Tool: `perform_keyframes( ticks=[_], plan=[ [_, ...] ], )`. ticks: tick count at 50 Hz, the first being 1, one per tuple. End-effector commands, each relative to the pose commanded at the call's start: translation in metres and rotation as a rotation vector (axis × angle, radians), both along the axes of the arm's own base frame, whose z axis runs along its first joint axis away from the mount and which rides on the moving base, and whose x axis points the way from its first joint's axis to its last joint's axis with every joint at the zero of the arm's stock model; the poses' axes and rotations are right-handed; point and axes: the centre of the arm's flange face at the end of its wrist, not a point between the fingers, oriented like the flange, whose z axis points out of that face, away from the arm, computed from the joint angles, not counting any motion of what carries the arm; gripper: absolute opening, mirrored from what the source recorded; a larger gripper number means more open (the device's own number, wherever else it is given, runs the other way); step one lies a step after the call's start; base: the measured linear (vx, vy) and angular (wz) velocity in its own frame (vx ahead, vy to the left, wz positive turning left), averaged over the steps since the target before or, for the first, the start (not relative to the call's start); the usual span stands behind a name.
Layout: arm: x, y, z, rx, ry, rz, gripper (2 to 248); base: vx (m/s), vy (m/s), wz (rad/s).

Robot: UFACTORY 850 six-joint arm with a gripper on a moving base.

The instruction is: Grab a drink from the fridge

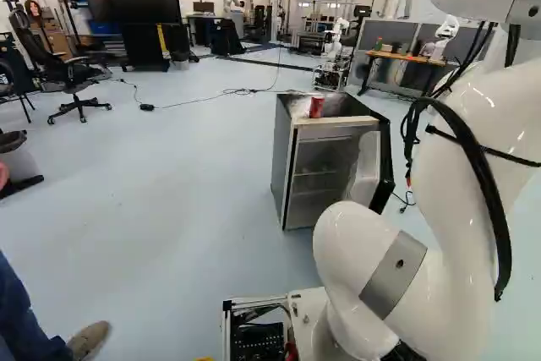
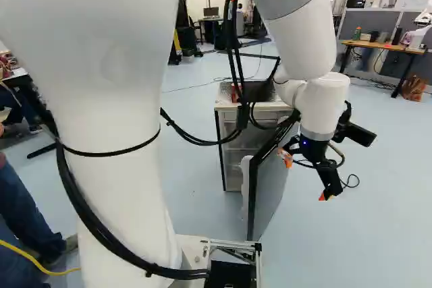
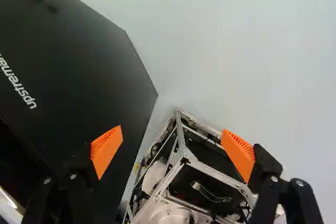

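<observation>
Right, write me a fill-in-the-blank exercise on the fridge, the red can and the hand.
The fridge door is not shut but ____. The red can stands on ____ of the fridge. The pads of the hand are coloured ____. The hand grips nothing, its two fingers standing ____.

Missing words, in order: open; top; orange; apart.

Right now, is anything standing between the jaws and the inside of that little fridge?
Yes, the open door of the fridge. The open jaws hang beside its outer face, while the shelves lie on its other side, so getting in would probably mean going around or over it. I can't make out a drink inside.
</observation>
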Motion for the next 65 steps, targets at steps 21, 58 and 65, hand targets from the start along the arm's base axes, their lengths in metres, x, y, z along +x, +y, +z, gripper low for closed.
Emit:
perform_keyframes(
  ticks=[21, 58, 65],
  plan=[
    [0.002, 0.041, -0.001, 0.014, 0.010, 0.056, 247, 0.000, 0.000, 0.000],
    [0.011, 0.116, -0.003, 0.027, 0.022, 0.192, 247, 0.000, 0.000, 0.000],
    [0.017, 0.131, -0.004, 0.025, 0.021, 0.229, 247, 0.000, 0.000, 0.000]
  ],
)
